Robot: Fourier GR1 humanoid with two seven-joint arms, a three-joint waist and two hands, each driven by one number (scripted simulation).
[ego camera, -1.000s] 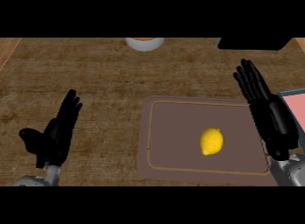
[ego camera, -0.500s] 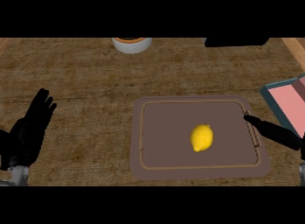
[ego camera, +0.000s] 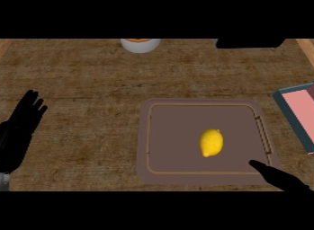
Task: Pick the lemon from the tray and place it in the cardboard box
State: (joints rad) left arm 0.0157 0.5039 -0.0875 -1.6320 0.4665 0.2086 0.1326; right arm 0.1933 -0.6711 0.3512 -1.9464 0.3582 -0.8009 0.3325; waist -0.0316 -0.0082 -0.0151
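The left hand (ego camera: 14,134) rests at the view's left edge, fingers straight and slightly spread, holding nothing, probably parked clear of the work. Well to its right on the tabletop (ego camera: 86,90) sits the tray (ego camera: 146,134), with the lemon (ego camera: 212,143) lying loose inside, untouched. Just below and right of the lemon, only a dark tip of the right hand (ego camera: 279,179) shows, so I cannot tell whether it is spread or closed. It seems placed to reach the fruit. Up and right of that hand stands the cardboard box (ego camera: 304,117), its pink inside showing.

Single head view, steeply down onto the counter (ego camera: 86,81), close above, tray (ego camera: 179,130) right of centre
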